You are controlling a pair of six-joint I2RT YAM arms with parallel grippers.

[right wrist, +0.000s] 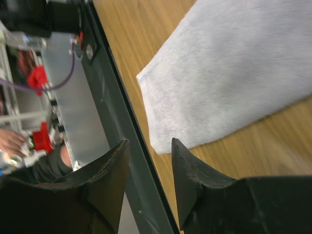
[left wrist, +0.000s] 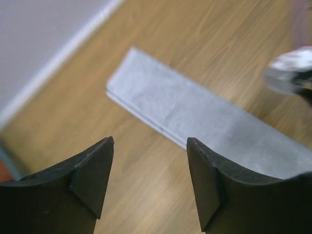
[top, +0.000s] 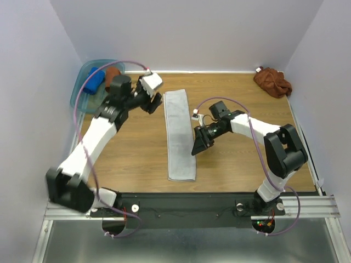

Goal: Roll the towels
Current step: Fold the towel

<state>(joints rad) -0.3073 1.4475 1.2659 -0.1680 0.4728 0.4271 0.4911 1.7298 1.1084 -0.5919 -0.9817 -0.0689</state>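
The grey towel (top: 179, 134) lies flat in the middle of the bench (top: 137, 153), folded lengthwise into a long narrow strip that runs from the far side toward the near edge. It looks like soft, light terry cloth with a fine nap; the left wrist view shows stacked layers along its long left side. It should be limp and easy to drag or bunch, so a roll is best started at one short end, pinching the full stack of layers at a corner or across the edge so none slips out.

The rust-brown towel (top: 273, 81) sits crumpled in the far right corner, well apart from both arms. It would need spreading first.

The left tool (top: 148, 104) hovers just left of the strip's far end, fingers spread and empty. The right tool (top: 196, 147) hangs just right of the strip, aimed at its near end, fingers parted with nothing between them.

A translucent blue tub (top: 96, 82) stands at the far left corner.
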